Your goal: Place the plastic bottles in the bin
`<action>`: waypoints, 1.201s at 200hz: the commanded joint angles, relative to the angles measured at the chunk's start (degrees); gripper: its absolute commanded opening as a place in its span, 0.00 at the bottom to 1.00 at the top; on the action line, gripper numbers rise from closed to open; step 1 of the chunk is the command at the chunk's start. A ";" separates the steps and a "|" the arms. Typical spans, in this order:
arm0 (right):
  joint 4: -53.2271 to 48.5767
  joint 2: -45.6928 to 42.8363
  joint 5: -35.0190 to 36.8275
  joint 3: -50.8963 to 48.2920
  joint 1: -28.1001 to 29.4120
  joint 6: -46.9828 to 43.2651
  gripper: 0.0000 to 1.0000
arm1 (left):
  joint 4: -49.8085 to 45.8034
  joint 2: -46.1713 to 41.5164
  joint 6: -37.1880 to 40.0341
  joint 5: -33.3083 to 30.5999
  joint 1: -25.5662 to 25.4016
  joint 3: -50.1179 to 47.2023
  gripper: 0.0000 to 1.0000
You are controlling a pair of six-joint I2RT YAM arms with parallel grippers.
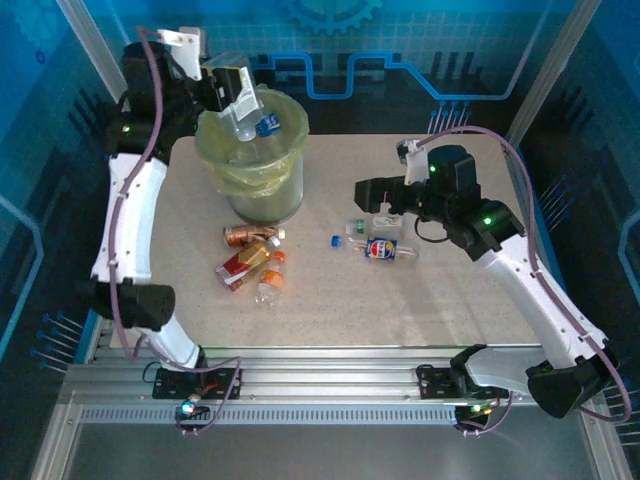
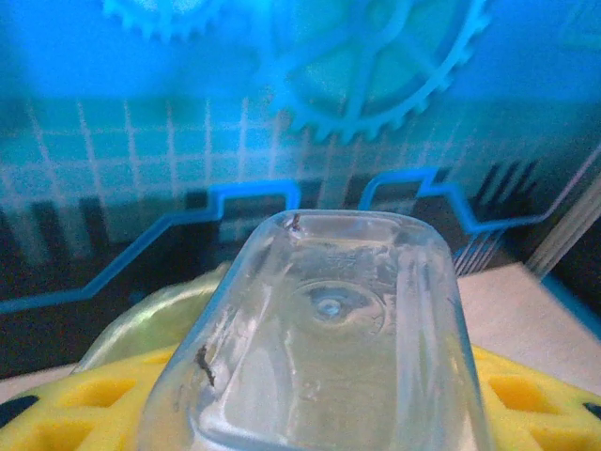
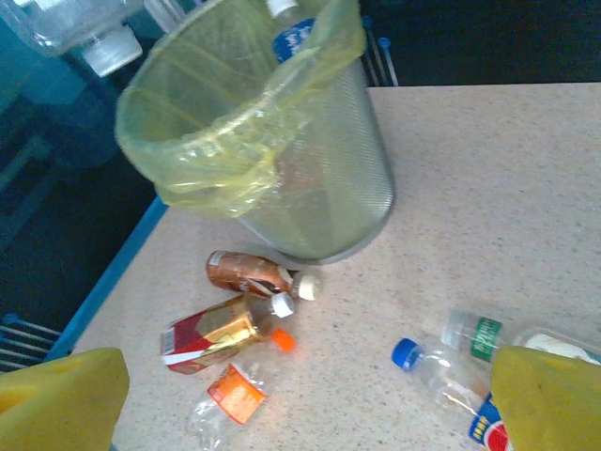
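Left gripper clamped on a clear bottle above the lined bin at the table far-left corner, right gripper jaws wide apart above a blue-capped bottle, three bottles beside the bin.

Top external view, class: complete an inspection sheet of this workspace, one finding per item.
Surface: speckled beige table, no spills seen.
Job's things: bin with yellow-green liner, upright at far left, blue-labelled bottle leaning inside; three bottles by its base; right-hand bottles, at least two, lying loose.
Clutter: nothing seen.
Grippers: left gripper shut on clear bottle above the bin; right gripper open above the right-hand bottles.
Cables: mauve cable looped along each arm.
Surroundings: blue printed panels behind; aluminium rail at near edge.
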 commanded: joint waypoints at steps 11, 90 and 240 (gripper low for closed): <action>-3.27 -0.92 5.32 -0.15 -0.15 1.40 1.00 | -10.00 5.24 6.84 -6.60 0.57 5.59 0.10; -4.47 0.21 7.50 -0.34 -0.15 1.74 1.00 | -19.94 15.19 12.59 -16.58 0.57 10.77 0.10; -7.21 1.99 11.24 1.25 -0.35 1.97 1.00 | -25.27 28.79 12.93 -23.00 -2.04 19.39 0.60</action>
